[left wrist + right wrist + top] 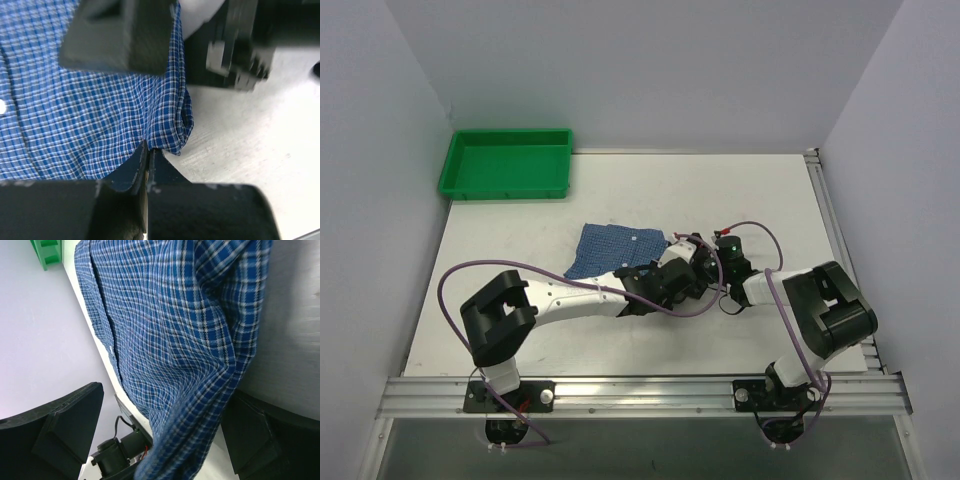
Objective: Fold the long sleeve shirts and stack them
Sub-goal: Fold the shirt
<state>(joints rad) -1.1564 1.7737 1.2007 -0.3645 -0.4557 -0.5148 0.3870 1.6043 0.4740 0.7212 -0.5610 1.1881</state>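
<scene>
- Blue fine-checked cloth long sleeve shirt (pixel 615 250) lies near the middle of the pale grey worktop (pixel 740 190); it is well apart from the green plastic tray (pixel 505 165) in the far left corner.
- Left end effector (pixel 147 155): jaws pressed together, pinching a rolled edge of the shirt.
- Right end effector (pixel 162 410): jaws spread wide; cloth lies between them, ungripped.
- Risk: the pinch takes only a thin edge; a quick pull could slip it free.
- Risk: both end effectors stand close together; closing or lifting could cause collision, or gather unwanted layers.
</scene>
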